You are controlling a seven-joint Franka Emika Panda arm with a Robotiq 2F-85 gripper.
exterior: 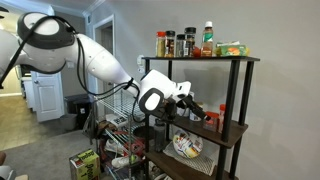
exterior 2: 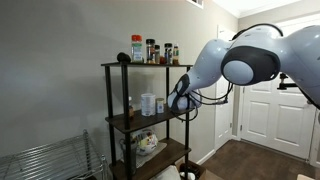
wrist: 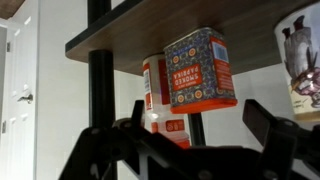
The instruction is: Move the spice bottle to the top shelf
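Spice bottle [wrist: 200, 68] not gripped yet. Wrist view is flipped. Claw [wrist: 200, 135] is nearest, spread open, nothing btwn. Just beyond, bottle stands on mid shelf [wrist: 130, 30], w/ slim red-capped bottle [wrist: 153, 90] close behind and white cup [wrist: 300, 60] beside. Go straight in, center on jar w/o nudging neighbors, close, lift clear, then up to top shelf [exterior: 205, 58].

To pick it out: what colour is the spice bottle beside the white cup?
The spice bottle is blue-patterned with a red-orange label; clearest in the wrist view.
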